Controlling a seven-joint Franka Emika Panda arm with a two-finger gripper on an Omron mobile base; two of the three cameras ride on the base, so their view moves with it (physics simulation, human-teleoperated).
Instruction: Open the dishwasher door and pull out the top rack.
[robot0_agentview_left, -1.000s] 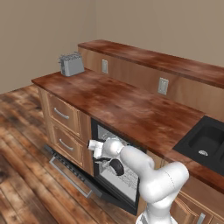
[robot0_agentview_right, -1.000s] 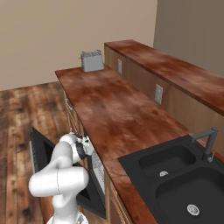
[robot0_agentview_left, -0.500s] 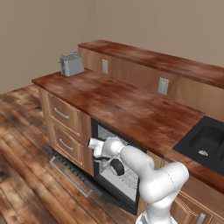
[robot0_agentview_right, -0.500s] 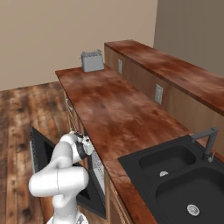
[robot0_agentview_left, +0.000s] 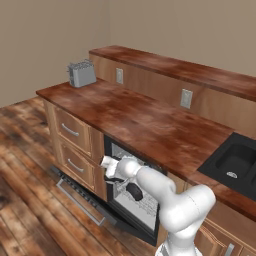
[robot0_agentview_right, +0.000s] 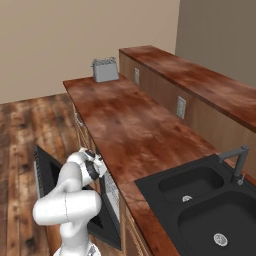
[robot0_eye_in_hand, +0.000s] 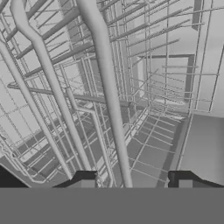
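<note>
The dishwasher door (robot0_agentview_left: 82, 199) hangs partly open and slants out in front of the cabinet; from the right it shows as a black panel (robot0_agentview_right: 46, 175). My gripper (robot0_agentview_left: 115, 179) reaches into the dishwasher's opening at the front of the top rack (robot0_agentview_left: 131, 189), under the counter edge (robot0_agentview_right: 98, 165). In the hand view the rack's thick grey front wire (robot0_eye_in_hand: 109, 92) runs up between my two fingertips, with the gripper (robot0_eye_in_hand: 133, 183) open around it. A gap shows on each side of the wire. More thin grid wires lie behind it.
Wooden drawers (robot0_agentview_left: 72, 132) stand left of the dishwasher. A toaster (robot0_agentview_left: 81, 73) sits at the counter's far end, and a black sink (robot0_agentview_right: 210, 200) with a faucet (robot0_agentview_right: 239, 160) at the right. Wood floor (robot0_agentview_left: 30, 200) lies around the lowered door.
The arm and the views have stayed almost still. The gripper at the rack's front has narrowed.
</note>
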